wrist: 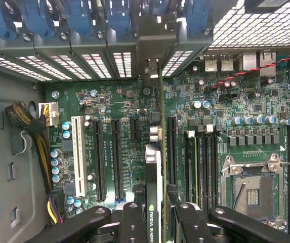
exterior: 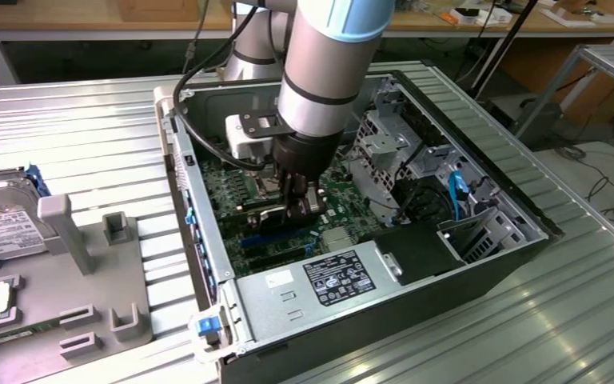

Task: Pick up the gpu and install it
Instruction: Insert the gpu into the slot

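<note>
One ribbed metal tabletop is carrying an open computer case lying on its side. The grey arm is reaching into it. Over the green motherboard, the pincer is gripping the gpu, which is standing on edge alongside the long black slots.

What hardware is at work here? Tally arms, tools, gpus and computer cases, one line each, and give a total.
arm: 1
gpu: 1
tool: 1, closed on the gpu
computer case: 1
Total: 4
</note>
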`<state>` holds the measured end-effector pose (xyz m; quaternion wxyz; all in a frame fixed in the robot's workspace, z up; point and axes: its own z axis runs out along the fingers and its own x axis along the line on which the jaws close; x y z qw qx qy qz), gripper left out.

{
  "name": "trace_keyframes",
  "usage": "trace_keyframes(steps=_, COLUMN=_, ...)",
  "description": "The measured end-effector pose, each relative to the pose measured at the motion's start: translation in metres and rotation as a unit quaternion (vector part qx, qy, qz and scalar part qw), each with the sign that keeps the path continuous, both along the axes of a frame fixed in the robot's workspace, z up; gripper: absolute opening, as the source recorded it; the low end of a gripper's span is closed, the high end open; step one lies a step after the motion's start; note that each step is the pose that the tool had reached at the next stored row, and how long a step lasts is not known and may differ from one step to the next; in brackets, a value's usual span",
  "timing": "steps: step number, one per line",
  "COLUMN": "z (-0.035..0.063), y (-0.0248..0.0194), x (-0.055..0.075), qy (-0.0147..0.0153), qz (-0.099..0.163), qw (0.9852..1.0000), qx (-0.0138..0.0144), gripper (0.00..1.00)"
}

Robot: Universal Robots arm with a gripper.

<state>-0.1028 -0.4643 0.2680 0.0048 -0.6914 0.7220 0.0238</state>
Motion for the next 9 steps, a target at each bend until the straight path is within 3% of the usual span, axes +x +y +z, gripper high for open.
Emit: trace_keyframes(steps=9, z=-0.0036, y=0.0000, x=-0.0005, qy=0.0000, qz=0.000, qw=1.0000, qx=-0.0005, gripper=0.27)
